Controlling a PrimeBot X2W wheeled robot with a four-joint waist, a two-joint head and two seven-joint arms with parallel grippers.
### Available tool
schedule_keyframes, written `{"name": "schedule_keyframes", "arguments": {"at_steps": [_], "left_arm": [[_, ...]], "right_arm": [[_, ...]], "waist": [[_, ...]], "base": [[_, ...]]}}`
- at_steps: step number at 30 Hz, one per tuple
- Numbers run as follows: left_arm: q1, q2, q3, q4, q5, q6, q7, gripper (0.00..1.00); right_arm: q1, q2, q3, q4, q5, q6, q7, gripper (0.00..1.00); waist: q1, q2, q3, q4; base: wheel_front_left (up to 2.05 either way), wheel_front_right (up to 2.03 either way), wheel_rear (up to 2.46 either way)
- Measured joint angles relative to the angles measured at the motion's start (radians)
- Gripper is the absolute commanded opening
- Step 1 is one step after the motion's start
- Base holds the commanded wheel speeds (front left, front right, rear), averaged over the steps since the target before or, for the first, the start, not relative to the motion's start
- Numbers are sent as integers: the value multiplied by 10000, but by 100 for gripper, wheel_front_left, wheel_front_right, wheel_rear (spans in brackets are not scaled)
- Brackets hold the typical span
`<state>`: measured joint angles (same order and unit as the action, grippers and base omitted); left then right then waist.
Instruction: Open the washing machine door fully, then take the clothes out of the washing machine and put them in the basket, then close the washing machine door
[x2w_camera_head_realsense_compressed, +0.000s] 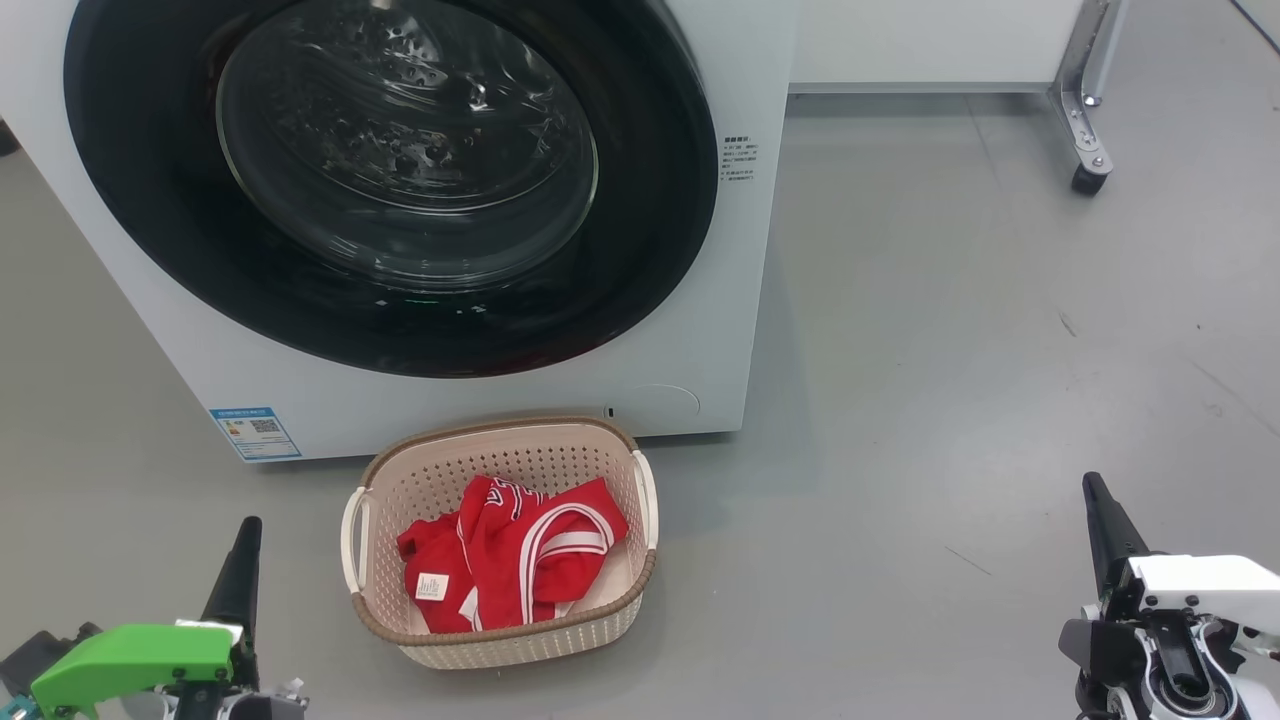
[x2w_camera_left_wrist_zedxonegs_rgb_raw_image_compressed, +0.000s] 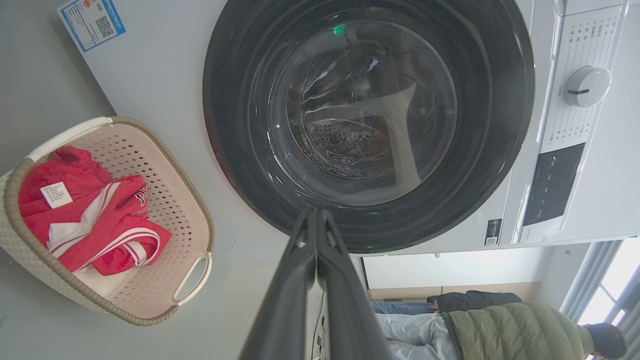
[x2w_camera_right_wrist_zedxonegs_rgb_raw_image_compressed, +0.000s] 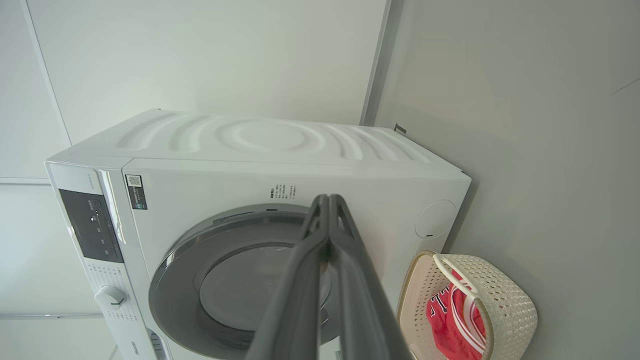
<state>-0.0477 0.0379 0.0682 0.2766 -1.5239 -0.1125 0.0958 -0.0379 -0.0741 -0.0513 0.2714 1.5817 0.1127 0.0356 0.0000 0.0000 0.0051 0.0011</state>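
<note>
The washing machine (x2w_camera_head_realsense_compressed: 700, 250) stands in front of me with its round black-rimmed door (x2w_camera_head_realsense_compressed: 390, 180) shut flat against the front; the same door (x2w_camera_left_wrist_zedxonegs_rgb_raw_image_compressed: 367, 120) shows in the left wrist view. On the floor before it sits the cream basket (x2w_camera_head_realsense_compressed: 500, 640) with the red and white clothes (x2w_camera_head_realsense_compressed: 510, 555) lying inside. My left gripper (x2w_camera_head_realsense_compressed: 247, 527) is shut and empty at the lower left, left of the basket. Well to the right of the basket, my right gripper (x2w_camera_head_realsense_compressed: 1092, 485) is shut and empty over bare floor. Both pairs of fingers (x2w_camera_left_wrist_zedxonegs_rgb_raw_image_compressed: 316, 235) (x2w_camera_right_wrist_zedxonegs_rgb_raw_image_compressed: 327, 220) are pressed together.
A white cabinet on a metal caster leg (x2w_camera_head_realsense_compressed: 1088, 150) stands at the back right. Grey floor (x2w_camera_head_realsense_compressed: 950, 400) stretches open to the right of the machine. A person in a green jacket (x2w_camera_left_wrist_zedxonegs_rgb_raw_image_compressed: 520, 325) stands beyond the machine in the left wrist view.
</note>
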Motion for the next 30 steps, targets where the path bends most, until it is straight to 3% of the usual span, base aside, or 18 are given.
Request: {"name": "schedule_keyframes", "arguments": {"at_steps": [6, 30], "left_arm": [[-162, -4, 138, 2, -711, -79, 173, 0], [-161, -4, 161, 2, -711, -79, 173, 0]], "right_arm": [[-162, -48, -121, 2, 748, 10, 167, 0], [-163, -50, -142, 40, 755, 36, 167, 0]], "waist": [[0, 0, -23, -9], [0, 0, -24, -11]], "base": [[0, 0, 0], [0, 0, 0]]}}
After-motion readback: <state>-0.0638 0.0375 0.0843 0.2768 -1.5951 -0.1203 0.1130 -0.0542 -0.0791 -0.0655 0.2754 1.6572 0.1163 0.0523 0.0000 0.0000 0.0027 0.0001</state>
